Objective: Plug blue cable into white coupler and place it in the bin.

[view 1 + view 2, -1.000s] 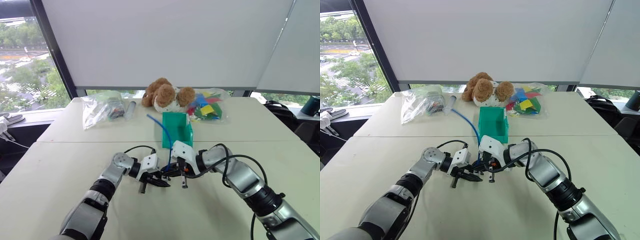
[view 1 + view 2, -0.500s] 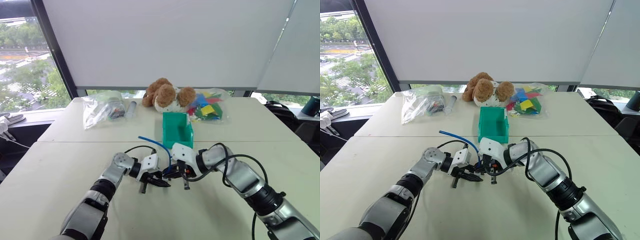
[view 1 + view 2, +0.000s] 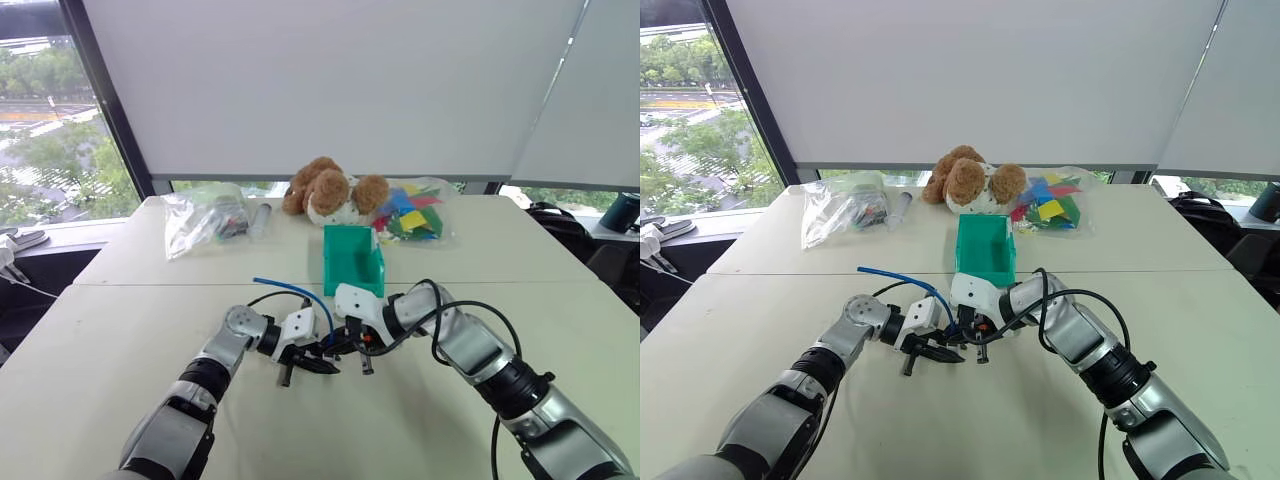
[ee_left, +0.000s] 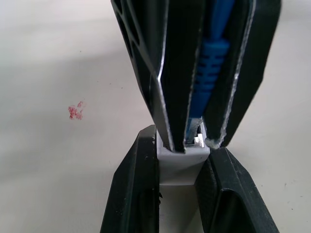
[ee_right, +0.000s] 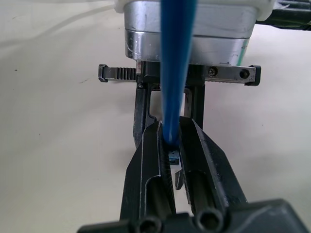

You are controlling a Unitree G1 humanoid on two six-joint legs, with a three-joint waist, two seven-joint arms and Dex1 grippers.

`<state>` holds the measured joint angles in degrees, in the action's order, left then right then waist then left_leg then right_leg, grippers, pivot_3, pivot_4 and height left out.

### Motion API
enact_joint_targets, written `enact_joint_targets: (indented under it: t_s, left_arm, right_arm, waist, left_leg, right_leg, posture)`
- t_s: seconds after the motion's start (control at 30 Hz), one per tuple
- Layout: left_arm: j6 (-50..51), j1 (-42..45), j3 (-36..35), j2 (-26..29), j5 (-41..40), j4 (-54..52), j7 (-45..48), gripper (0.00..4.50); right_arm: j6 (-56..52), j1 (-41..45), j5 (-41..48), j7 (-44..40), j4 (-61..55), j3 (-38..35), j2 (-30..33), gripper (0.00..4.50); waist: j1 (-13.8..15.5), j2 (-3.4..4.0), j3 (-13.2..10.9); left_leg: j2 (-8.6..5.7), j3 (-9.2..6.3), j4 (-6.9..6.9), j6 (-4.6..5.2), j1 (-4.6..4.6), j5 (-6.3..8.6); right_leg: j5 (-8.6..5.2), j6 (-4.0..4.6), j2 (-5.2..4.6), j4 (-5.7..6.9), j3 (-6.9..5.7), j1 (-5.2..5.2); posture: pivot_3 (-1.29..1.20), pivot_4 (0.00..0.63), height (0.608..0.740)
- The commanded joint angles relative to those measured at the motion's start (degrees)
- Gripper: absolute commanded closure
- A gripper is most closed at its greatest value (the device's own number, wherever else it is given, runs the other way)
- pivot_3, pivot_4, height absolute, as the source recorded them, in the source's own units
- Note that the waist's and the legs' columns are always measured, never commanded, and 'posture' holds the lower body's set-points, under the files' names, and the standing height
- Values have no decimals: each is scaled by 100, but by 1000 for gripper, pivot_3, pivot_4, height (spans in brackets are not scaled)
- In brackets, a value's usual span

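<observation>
At the centre of the surface (image 3: 120, 330) the left tool (image 4: 181, 167) clamps the white coupler (image 4: 181, 162) and the right tool (image 5: 170, 145) pinches the blue cable (image 4: 209, 63), its plug just entering the coupler, so seating and dropping into the teal bin (image 3: 352, 262) at 12 o'clock remain.
</observation>
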<state>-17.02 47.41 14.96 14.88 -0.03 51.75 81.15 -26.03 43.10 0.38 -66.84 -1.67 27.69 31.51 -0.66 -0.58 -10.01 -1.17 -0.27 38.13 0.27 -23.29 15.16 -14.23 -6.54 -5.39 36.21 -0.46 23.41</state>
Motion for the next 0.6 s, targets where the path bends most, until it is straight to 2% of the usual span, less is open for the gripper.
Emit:
enact_joint_targets:
  t_s: [0.03, 0.23, 0.47, 0.53, 0.6]
  left_arm:
    - [17, -55, 39, -27, 35, -73, -43, 4106]
    - [57, -100, 34, 1, 13, -152, -35, 4106]
    - [191, -167, -29, 98, -109, -424, 53, 4106]
    - [311, -223, -79, 180, -201, -638, 105, 3066]
    - [485, -298, -142, 278, -293, -895, 132, 2215]
  right_arm:
    - [120, -119, -230, 27, 303, 284, -123, 4500]
    - [126, -334, -210, 85, 457, 207, -214, 4500]
    - [-485, -350, 214, 180, -154, -403, -316, 4500]
    - [-650, -381, 286, 206, -356, -502, -258, 4500]
    - [-774, -422, 350, 247, -533, -582, -192, 4500]
  waist:
    - [-4, -1, 3]
    - [-13, -10, 25]
    - [-18, -10, 26]
    - [-16, -9, 26]
    - [-10, -9, 23]
  left_leg:
    - [0, 0, 0, 0, 2, 0]
    - [3, 0, 0, 0, 12, 0]
    - [6, -2, -1, 0, 12, 0]
    - [6, -2, -1, 0, 0, 0]
    - [6, -2, -1, 0, -6, 0]
  right_leg:
    - [0, 0, 1, 1, 0, -1]
    - [0, 0, 3, 2, 0, -10]
    - [1, 1, 4, 3, 1, -7]
    - [1, 1, 3, 3, 1, 5]
    - [0, 1, 3, 3, 2, 11]
  posture:
    - [0, 150, 740]
    - [0, 150, 740]
    - [0, 150, 740]
    - [0, 150, 740]
    - [0, 150, 740]
